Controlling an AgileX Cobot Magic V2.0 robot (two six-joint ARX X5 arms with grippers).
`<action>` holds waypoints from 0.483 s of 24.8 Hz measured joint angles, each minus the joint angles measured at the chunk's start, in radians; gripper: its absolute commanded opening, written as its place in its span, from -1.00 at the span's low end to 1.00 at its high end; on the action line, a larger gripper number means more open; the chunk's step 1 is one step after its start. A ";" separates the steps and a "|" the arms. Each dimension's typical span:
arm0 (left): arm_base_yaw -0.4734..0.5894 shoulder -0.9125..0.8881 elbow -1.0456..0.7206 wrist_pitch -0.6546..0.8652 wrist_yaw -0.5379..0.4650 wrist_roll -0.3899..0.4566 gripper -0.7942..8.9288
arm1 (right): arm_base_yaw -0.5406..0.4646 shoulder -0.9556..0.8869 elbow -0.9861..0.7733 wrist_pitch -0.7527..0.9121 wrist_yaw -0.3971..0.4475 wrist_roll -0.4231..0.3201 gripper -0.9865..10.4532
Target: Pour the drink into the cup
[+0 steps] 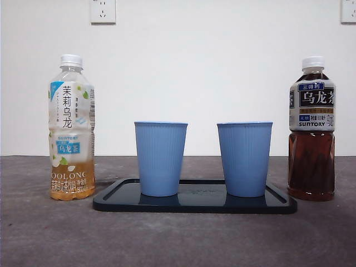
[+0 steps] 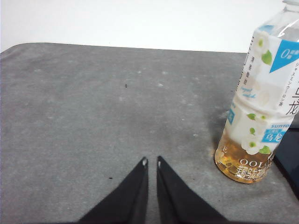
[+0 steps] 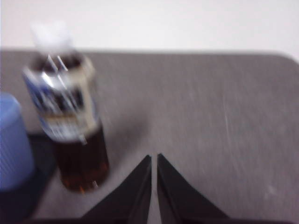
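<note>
Two blue cups, a left cup and a right cup, stand upright on a dark tray. A pale jasmine oolong bottle with a white cap stands left of the tray; it also shows in the left wrist view. A dark oolong tea bottle stands right of the tray and shows blurred in the right wrist view. My left gripper is shut and empty. My right gripper is shut and empty. Neither arm shows in the front view.
The grey table runs back to a white wall with outlets. One blue cup's side shows in the right wrist view beside the dark bottle.
</note>
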 measured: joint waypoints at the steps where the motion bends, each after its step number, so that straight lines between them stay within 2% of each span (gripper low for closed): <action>1: 0.000 0.000 0.000 0.000 0.000 0.000 -0.78 | -0.004 -0.015 -0.027 0.008 -0.003 -0.003 -0.80; 12: 0.000 0.000 0.000 0.000 0.000 0.000 -0.78 | -0.016 -0.153 -0.177 0.066 -0.005 -0.043 -0.80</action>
